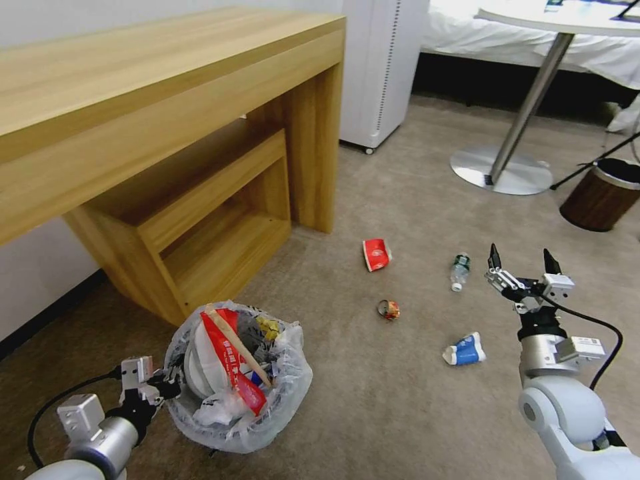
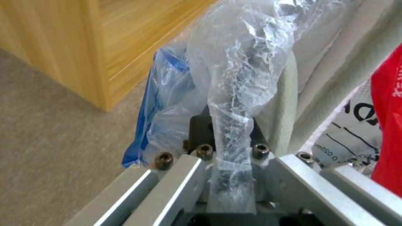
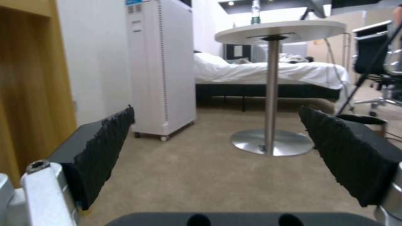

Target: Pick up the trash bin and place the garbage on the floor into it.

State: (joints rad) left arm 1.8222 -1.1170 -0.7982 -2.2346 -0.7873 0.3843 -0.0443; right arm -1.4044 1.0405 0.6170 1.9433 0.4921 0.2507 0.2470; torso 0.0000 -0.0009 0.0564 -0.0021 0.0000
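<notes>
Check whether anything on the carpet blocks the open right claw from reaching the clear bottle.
Nothing visible does. The right claw hangs open above bare carpet, with the clear bottle lying just to its left. The blue-white carton lies nearer the robot, off that line.

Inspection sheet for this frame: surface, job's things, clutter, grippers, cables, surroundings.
Surface: beige carpet, litter scattered on it.
Job's things: trash bin, bag-lined, already stuffed with red wrappers and white items. On the floor: red-white paper cup, clear bottle, small crushed can, blue-white carton.
Clutter: nothing seen beyond the litter.
Grippers: left gripper shut on the trash bin's rim and bag; right gripper open, empty, above the floor near the bottle.
Cables: black cable looping off the right wrist; another on the left arm.
Surroundings: wooden desk, white cabinet, round pedestal table, brown wood-grain bin, bed behind.
</notes>
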